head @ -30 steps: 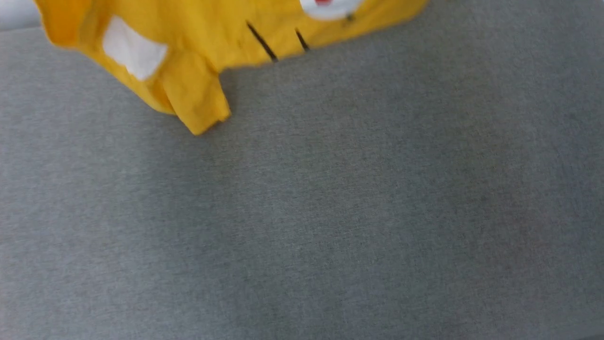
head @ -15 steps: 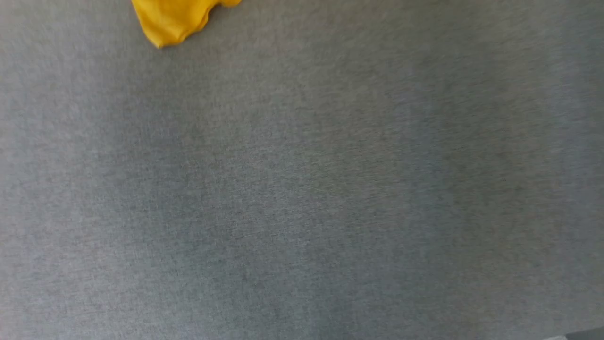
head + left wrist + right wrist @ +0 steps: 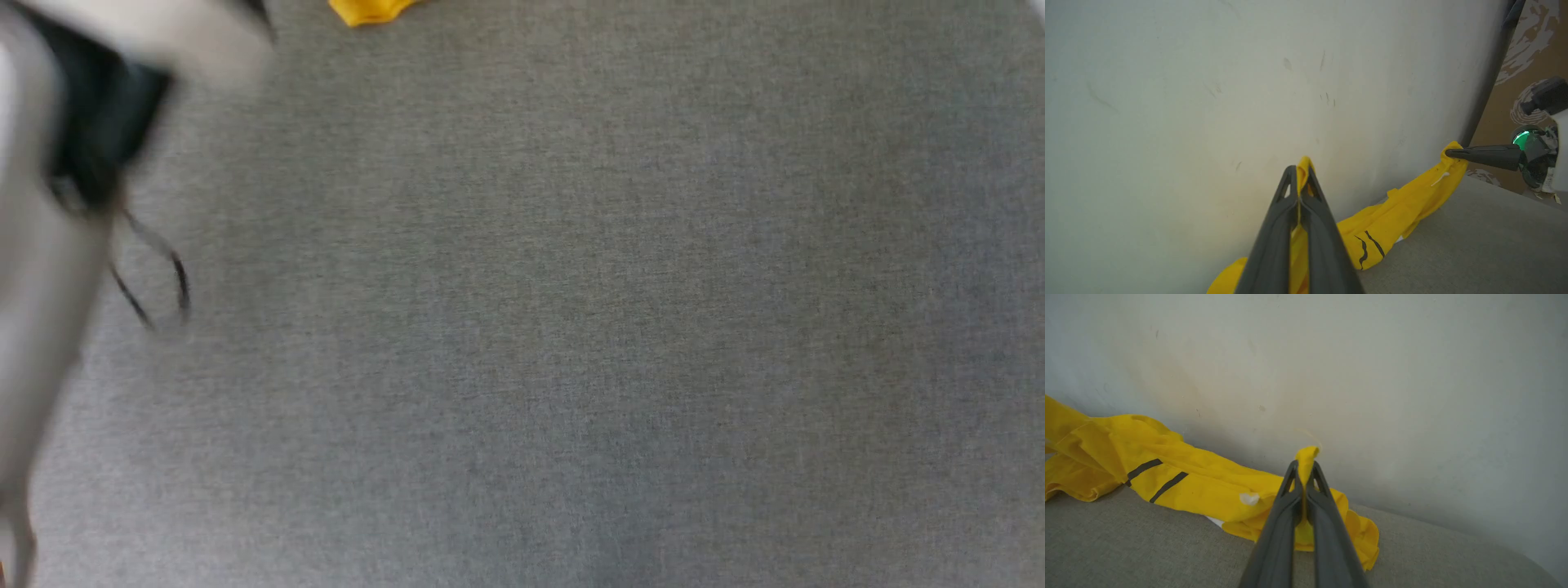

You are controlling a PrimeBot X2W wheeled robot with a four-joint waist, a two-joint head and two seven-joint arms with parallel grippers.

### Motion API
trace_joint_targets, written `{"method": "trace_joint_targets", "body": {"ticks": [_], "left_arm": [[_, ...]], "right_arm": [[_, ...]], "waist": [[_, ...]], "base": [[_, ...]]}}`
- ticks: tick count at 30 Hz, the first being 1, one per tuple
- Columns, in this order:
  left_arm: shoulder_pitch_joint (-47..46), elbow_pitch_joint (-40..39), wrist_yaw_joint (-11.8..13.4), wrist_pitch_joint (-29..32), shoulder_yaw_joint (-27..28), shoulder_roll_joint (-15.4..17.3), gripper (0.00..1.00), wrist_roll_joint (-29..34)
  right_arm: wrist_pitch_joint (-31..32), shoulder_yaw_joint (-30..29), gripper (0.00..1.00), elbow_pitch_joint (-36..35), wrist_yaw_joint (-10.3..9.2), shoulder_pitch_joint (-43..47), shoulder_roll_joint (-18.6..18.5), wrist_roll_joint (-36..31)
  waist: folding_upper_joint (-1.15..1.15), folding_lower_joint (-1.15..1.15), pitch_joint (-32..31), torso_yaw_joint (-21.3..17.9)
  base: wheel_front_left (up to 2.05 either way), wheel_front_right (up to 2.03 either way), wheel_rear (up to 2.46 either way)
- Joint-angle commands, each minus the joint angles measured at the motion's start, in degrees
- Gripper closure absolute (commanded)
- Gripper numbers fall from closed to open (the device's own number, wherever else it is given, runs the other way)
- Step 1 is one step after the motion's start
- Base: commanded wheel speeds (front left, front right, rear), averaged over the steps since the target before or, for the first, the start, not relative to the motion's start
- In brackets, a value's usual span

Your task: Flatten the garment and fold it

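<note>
Head view: a yellow tip of the garment [image 3: 371, 10] at the far edge of the grey surface [image 3: 571, 327], blurred forearm [image 3: 33, 286] at left. L wrist view: your left gripper [image 3: 1299, 173] clamps one edge, cloth slung across to the right gripper [image 3: 1449, 153], prob. to stretch it flat. R wrist view: right gripper pinches a corner; the rest sags onto the surface.
</note>
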Motion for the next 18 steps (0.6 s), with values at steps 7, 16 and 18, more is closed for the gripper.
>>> {"method": "trace_joint_targets", "body": {"ticks": [7, 16, 18], "left_arm": [[21.0, -10.1, 6.8, -0.7, -1.8, 3.8, 1.0, -1.8], [45.9, -15.0, 15.2, -0.4, -3.5, 5.9, 1.0, -8.7], [49.8, -14.6, 16.1, 0.4, -3.8, 6.1, 1.0, -10.8]], "right_arm": [[2.6, -8.4, 1.0, -11.7, -0.12, 22.2, -0.6, 1.9], [7.6, -18.8, 1.0, -19.5, -0.12, 45.8, 6.3, 0.5], [9.0, -19.9, 1.0, -20.1, -0.12, 49.8, 7.2, 0.4]], "waist": [[0.0, 0.0, -7.3, 0.6], [0.0, 0.0, -13.9, 0.5], [0.0, 0.0, -15.3, 0.6]], "base": [[0.0, 0.0, 0.0], [0.0, 0.0, 0.0], [0.0, 0.0, 0.0]]}}
